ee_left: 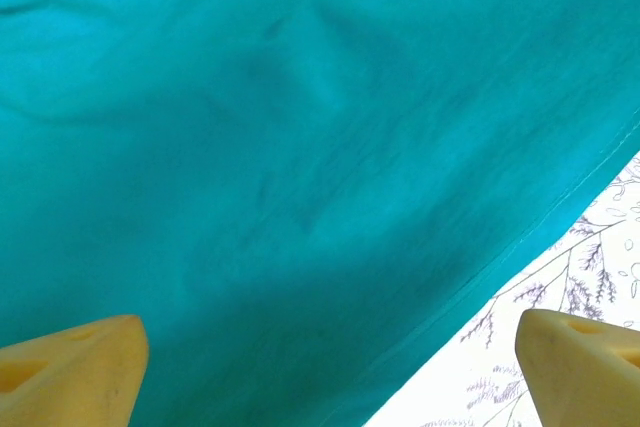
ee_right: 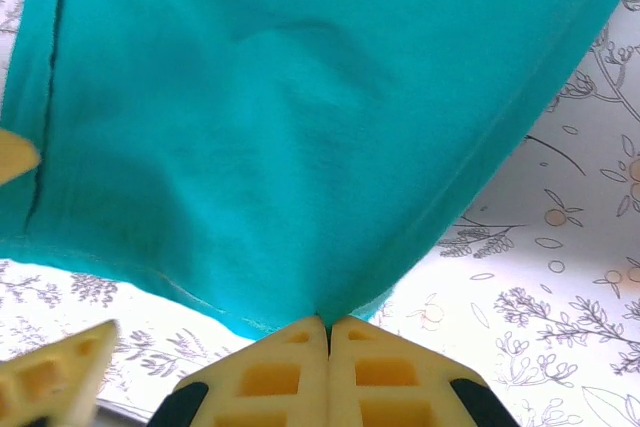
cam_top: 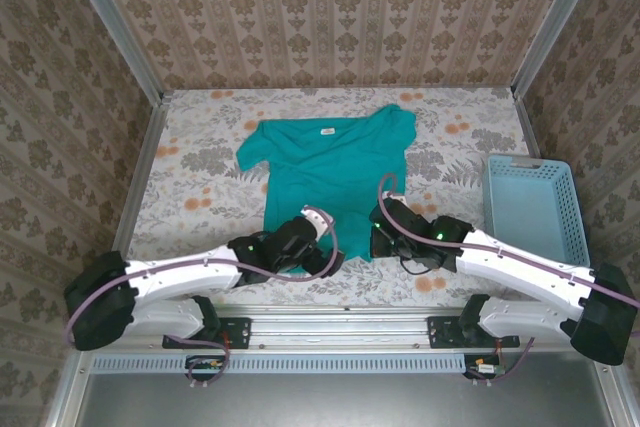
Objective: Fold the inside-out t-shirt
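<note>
The plain teal-green short-sleeved t-shirt is spread on the floral-patterned table. Its near hem corner is pinched by the closed right gripper. The left gripper is held wide open over the hem.

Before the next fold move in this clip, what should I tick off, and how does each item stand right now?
1. Right claw shut on the t-shirt hem: ok.
2. Left claw gripping the hem: not ok, it is open above the fabric.
3. T-shirt spread out on the table: ok, light wrinkles.
4. Light-blue basket apart from the t-shirt: ok.
5. Both claws at the near hem: ok.
6. Right claw pinching one fabric layer or both: cannot tell.
</note>
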